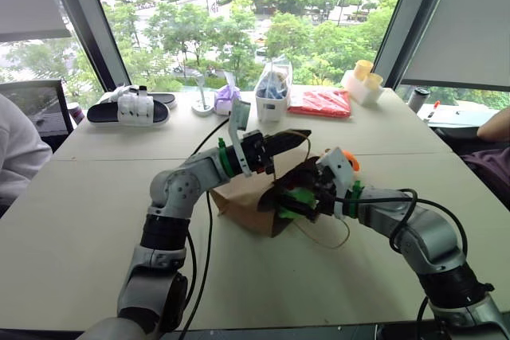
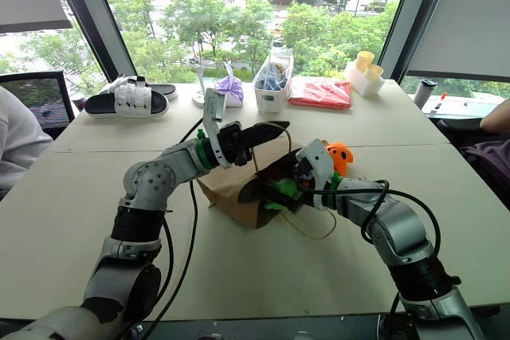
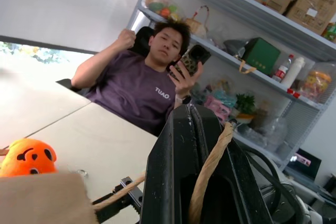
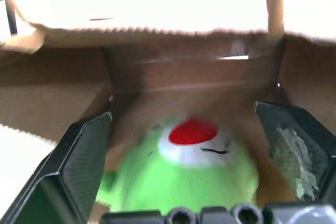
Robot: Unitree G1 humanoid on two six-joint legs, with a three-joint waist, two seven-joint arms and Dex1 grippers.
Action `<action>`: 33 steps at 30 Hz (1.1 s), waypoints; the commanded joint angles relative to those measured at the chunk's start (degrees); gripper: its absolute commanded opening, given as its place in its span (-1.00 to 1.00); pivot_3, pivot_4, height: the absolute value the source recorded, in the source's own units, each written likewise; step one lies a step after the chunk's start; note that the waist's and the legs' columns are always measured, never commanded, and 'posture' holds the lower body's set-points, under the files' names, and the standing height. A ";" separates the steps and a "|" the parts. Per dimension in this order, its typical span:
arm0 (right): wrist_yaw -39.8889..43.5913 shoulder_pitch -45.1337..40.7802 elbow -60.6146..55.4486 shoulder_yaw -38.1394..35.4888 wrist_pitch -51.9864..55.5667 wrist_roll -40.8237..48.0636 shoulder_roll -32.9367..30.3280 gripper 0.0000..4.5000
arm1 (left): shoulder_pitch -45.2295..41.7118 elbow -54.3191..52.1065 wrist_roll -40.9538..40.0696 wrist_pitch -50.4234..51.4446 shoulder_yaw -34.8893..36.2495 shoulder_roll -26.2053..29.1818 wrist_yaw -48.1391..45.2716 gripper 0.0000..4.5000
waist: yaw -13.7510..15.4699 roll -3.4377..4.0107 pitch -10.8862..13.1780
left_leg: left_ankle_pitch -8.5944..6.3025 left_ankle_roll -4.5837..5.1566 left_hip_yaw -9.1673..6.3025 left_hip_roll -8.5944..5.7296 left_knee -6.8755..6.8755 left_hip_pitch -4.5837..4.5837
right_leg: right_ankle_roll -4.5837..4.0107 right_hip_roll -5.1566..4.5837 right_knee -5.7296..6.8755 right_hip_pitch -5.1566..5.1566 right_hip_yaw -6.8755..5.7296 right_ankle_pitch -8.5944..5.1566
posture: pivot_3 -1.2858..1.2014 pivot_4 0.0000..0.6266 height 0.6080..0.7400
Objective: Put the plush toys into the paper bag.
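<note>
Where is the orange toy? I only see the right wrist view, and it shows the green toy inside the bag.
Observer: The orange plush toy sits on the table, just outside the paper bag.
Operator: What holds the bag open?
Observer: The left end effector is shut on a twine handle, lifting the bag's upper side.
Operator: Is anybody watching?
Observer: A person in a purple shirt sits at the table's right side, holding a phone.
</note>
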 commanded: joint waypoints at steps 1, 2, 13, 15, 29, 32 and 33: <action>-0.23 -1.00 -3.11 -1.93 -0.12 0.06 0.54 0.98 | -1.30 -0.51 -0.81 -1.64 1.88 -0.77 1.17 -1.00 | 0.00 0.00 0.00 | 0.00 0.00 0.00 0.00 0.00 0.00 | 0.00 0.00 0.00 0.00 0.00 0.00 | 0.03 -0.52 1.00; -0.38 -0.89 -3.54 -2.03 0.12 0.21 0.64 0.98 | -1.57 -0.04 -0.99 -1.82 2.36 -1.12 1.68 -1.00 | 0.00 0.00 0.00 | 0.00 0.00 0.00 0.00 0.00 0.00 | 0.00 0.00 0.00 0.01 0.00 0.00 | 0.03 -0.52 1.00; -2.37 11.51 -15.56 -26.79 12.77 19.83 -3.52 0.98 | -2.95 2.22 -2.29 -1.67 5.24 -1.79 3.32 -1.00 | 1.23 0.00 0.00 | -0.02 0.02 -0.03 -0.05 0.01 -0.06 | 0.00 -0.03 -0.06 0.02 0.00 0.00 | 0.03 -0.52 1.00; -2.01 17.31 -19.41 -29.04 15.67 23.73 -5.43 0.98 | -2.44 2.02 -2.00 -1.76 4.81 -1.70 2.91 -1.00 | 1.39 0.00 0.00 | -0.03 0.05 -0.03 -0.03 -0.02 -0.03 | 0.00 -0.02 -0.05 0.03 -0.02 0.00 | 0.03 -0.52 1.00; -16.26 20.03 -9.76 -33.31 1.71 16.99 3.07 0.98 | -7.81 9.10 -9.00 0.48 12.91 -2.81 7.80 -1.00 | 1.37 -0.03 0.01 | -0.03 0.06 0.13 -0.03 0.20 0.01 | 0.01 -0.02 -0.02 0.11 0.06 0.01 | 0.03 -0.52 1.00; -17.04 16.61 -3.06 -28.07 -2.60 8.57 1.53 0.98 | -8.69 9.39 -9.92 0.93 13.88 -2.87 9.36 -1.00 | 1.24 -0.02 0.00 | -0.03 0.06 0.09 -0.03 0.17 0.02 | 0.02 -0.01 0.04 0.08 0.03 0.01 | 0.03 -0.52 1.00; -17.67 13.95 0.68 -25.35 -4.50 4.96 1.51 0.98 | -8.71 9.13 -9.96 0.99 13.80 -2.91 9.67 -1.00 | 1.10 -0.02 0.00 | -0.03 0.05 0.10 -0.03 0.15 0.02 | 0.02 -0.01 0.05 0.06 0.04 0.01 | 0.03 -0.52 1.00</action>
